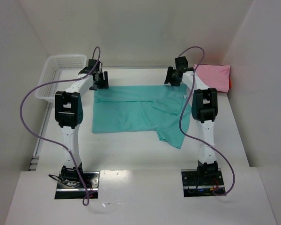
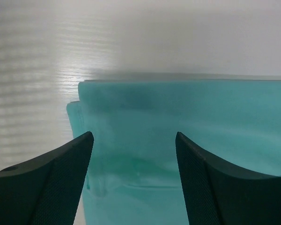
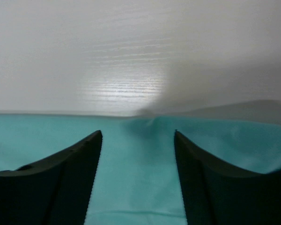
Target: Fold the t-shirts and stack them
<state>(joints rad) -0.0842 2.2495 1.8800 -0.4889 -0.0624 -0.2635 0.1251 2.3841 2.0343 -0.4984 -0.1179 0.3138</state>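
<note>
Across the white table [image 1: 131, 154] from above, the teal-green short-sleeved cloth t-shirt [image 1: 131, 112] lies long axis left-to-right, far edge running from left gripper [image 1: 100, 83] to right gripper [image 1: 172, 79]; left wrist view, then right, shows jaws parted, empty, over that edge.

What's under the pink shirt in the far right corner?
A red edge sticks out from under the pink shirt on its right side, likely another shirt. The rest of it is covered, so its shape cannot be seen.
</note>
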